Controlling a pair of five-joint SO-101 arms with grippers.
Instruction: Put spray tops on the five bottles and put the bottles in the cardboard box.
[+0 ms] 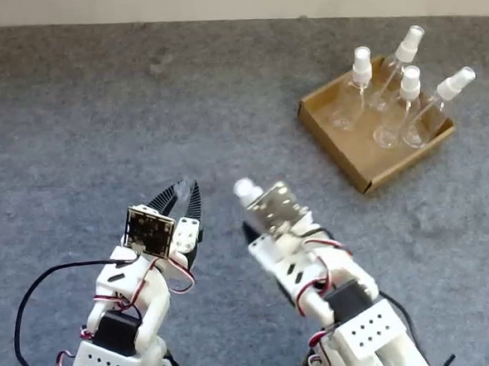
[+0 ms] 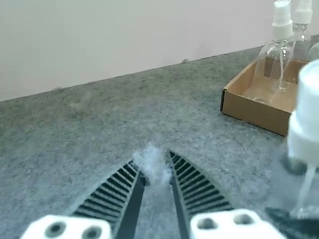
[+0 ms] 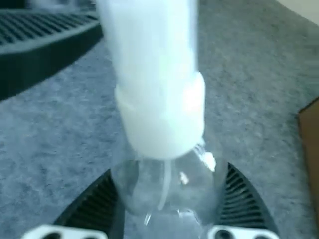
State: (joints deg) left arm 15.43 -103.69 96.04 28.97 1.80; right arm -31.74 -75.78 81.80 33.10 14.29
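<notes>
Left tool (image 2: 152, 164): shut, empty, over surface (image 1: 99, 117). Right tool (image 3: 167, 199): clenched around bottle (image 3: 164, 191), top (image 3: 157, 89) on. In box (image 1: 333, 132): four topped bottles (image 1: 362, 93).

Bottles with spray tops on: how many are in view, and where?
5. Four bottles stand in the cardboard box; the fifth bottle is held in the right gripper, outside the box.

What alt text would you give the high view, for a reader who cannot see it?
The right gripper holds a bottle with its spray top on, beside the shut, empty left gripper, over a grey table. Farther back on the right arm's side, a cardboard box holds four bottles, all with spray tops.
</notes>
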